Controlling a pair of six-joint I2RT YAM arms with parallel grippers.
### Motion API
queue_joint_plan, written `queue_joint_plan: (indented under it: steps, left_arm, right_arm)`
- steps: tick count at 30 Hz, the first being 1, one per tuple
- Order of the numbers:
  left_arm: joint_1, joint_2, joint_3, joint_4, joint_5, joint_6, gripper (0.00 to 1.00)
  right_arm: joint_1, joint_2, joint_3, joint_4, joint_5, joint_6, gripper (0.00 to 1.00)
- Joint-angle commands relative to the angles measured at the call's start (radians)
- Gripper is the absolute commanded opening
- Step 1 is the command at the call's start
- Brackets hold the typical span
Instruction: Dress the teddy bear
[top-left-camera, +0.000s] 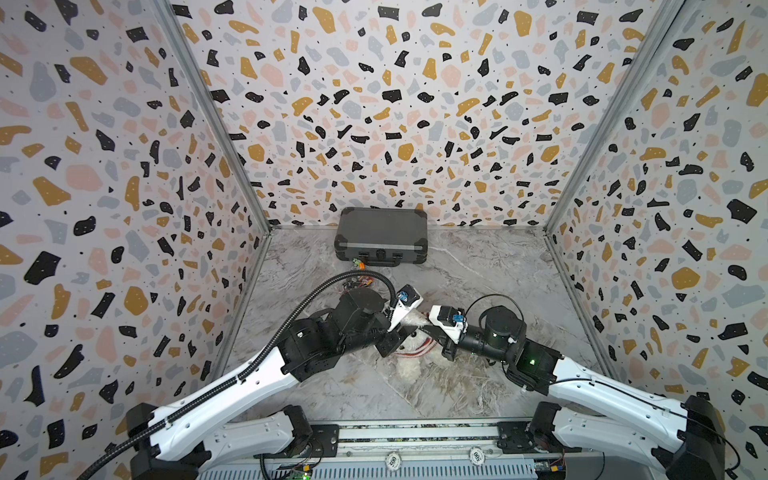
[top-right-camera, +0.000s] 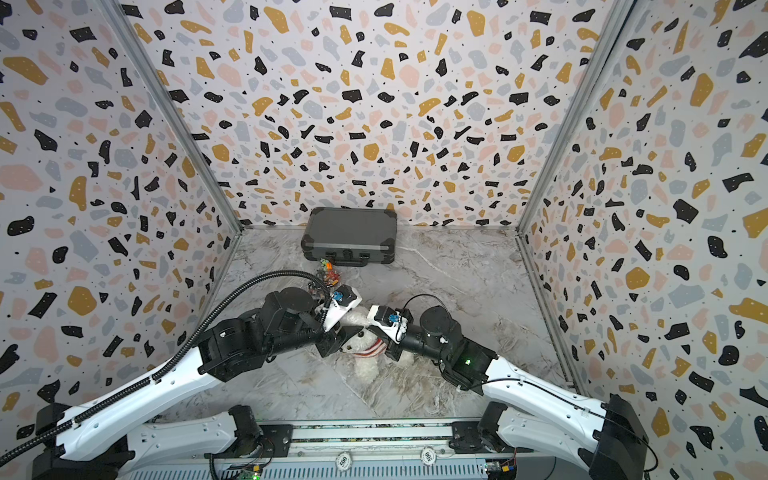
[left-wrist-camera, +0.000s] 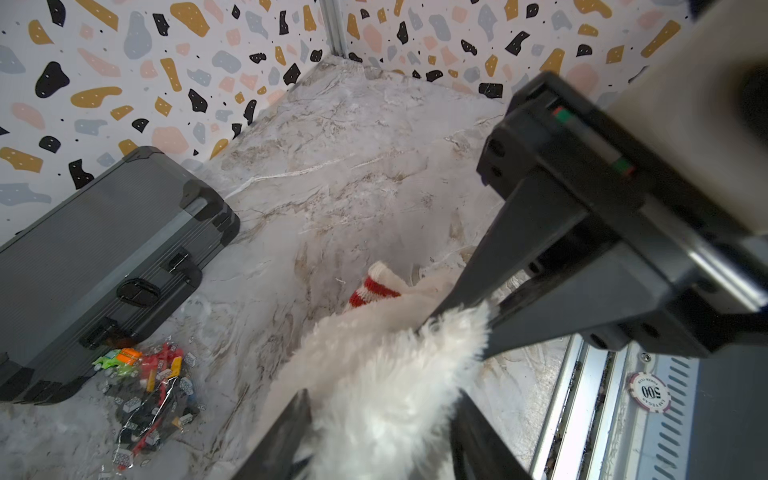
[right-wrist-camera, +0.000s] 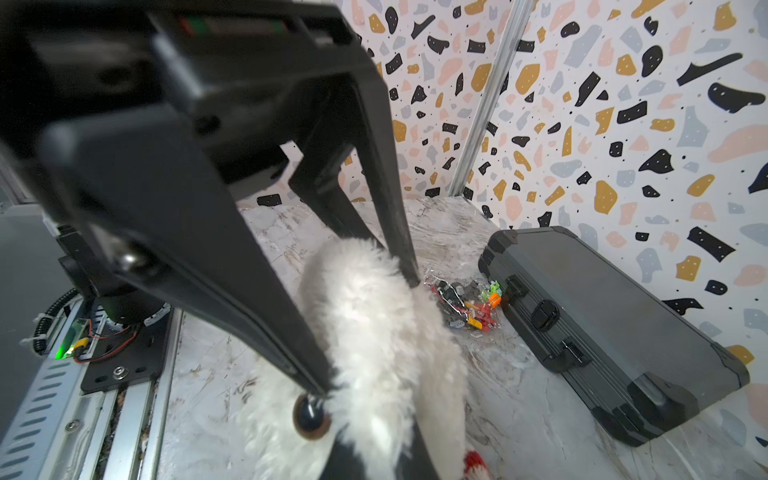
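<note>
The teddy bear (top-left-camera: 409, 368), white and fluffy, lies mid-table between both arms; in a top view its face shows (top-right-camera: 353, 345). A red-and-white striped sweater (top-right-camera: 372, 349) is bunched at its body, and one cuff pokes out (left-wrist-camera: 374, 286). My left gripper (left-wrist-camera: 384, 399) has the bear's head (right-wrist-camera: 374, 316) between its fingers, one fingertip (right-wrist-camera: 318, 384) pressed in beside the dark eye (right-wrist-camera: 311, 415). My right gripper (right-wrist-camera: 380, 453) is shut on a tuft of white fur, with its tips (left-wrist-camera: 457, 309) meeting at the bear. The arms hide most of the bear from above.
A grey hard case (top-left-camera: 380, 237) lies against the back wall. A clear bag of small coloured bricks (left-wrist-camera: 153, 386) sits in front of it, left of the bear. Patterned walls close three sides. The front metal rail holds poker chips (left-wrist-camera: 649, 391).
</note>
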Motion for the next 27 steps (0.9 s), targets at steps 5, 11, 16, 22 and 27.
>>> queue_joint_plan:
  steps: [5,11,16,22,27]
  left_arm:
    - [0.026,-0.009,-0.036,0.053,0.014,0.018,0.46]
    - [0.026,-0.036,-0.064,0.100,-0.014,0.042,0.05]
    - [0.026,-0.060,-0.091,0.155,-0.035,0.051,0.00]
    - [0.026,-0.059,-0.115,0.207,-0.074,0.076,0.00]
    - [0.025,-0.070,-0.130,0.245,-0.079,0.089,0.00]
  right_arm:
    - [0.009,-0.035,0.007,0.073,-0.051,-0.013,0.00]
    - [0.010,-0.039,0.018,0.049,-0.040,0.000,0.02]
    - [0.010,-0.102,-0.008,0.007,0.017,0.051,0.32]
    - [-0.102,-0.251,-0.047,-0.135,0.083,0.229,0.51]
    - [-0.320,-0.276,-0.070,-0.240,-0.061,0.395,0.43]
